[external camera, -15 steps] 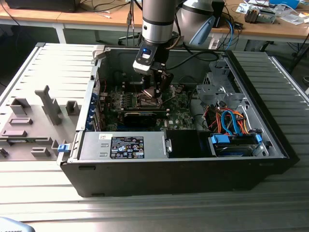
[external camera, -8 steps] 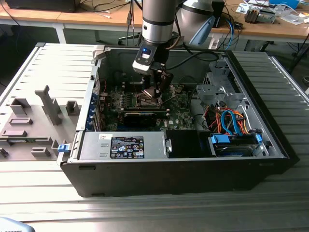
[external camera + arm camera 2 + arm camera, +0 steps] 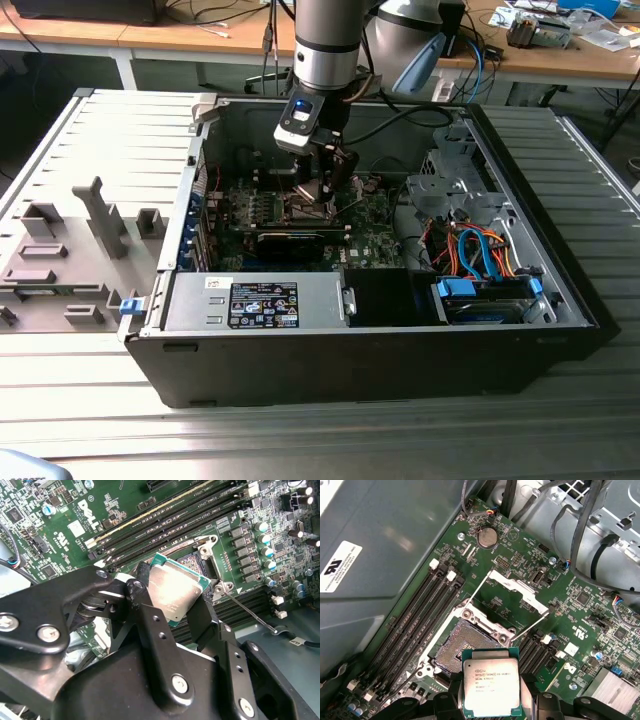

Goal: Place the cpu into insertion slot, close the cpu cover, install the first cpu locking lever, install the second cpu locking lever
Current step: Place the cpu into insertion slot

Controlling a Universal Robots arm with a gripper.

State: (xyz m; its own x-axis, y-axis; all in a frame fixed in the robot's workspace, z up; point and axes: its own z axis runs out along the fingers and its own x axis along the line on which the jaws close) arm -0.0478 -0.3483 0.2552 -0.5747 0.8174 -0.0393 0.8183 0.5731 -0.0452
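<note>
broadly, a ribbed metal tabletop [image 3: 300, 440] carries an open computer case [image 3: 380, 370] that fills the centre of the exterior view, with a grey fixture tray [image 3: 70, 260] on the exterior view's left. the robot arm [image 3: 327, 40] comes down from the upper centre of that frame into the case. a green motherboard [image 3: 375, 215] lies on the case floor under the arm, and a labelled silver-grey box [image 3: 262, 303] sits in front of it, toward the lower edge of the frame. the gripper [image 3: 172, 599] is closed on the cpu [image 3: 491, 690]: in the second wrist view its black fingers [image 3: 147, 615] press two opposite edges of the chip. the cpu cover [image 3: 530, 596] stands open at the side of the insertion slot [image 3: 465, 645] away from the cpu, with green board showing through its window. the insertion slot is bare, its dark pin field exposed inside the silver rim. the cpu hangs tilted just above the slot, silver top toward both wrist cameras, overlapping one edge of the slot in the first wrist view and not seated. a thin locking lever [image 3: 248, 611] lies unlatched, angled away from the socket corner. a coin cell [image 3: 487, 537] sits on the board beyond the cover.
</note>
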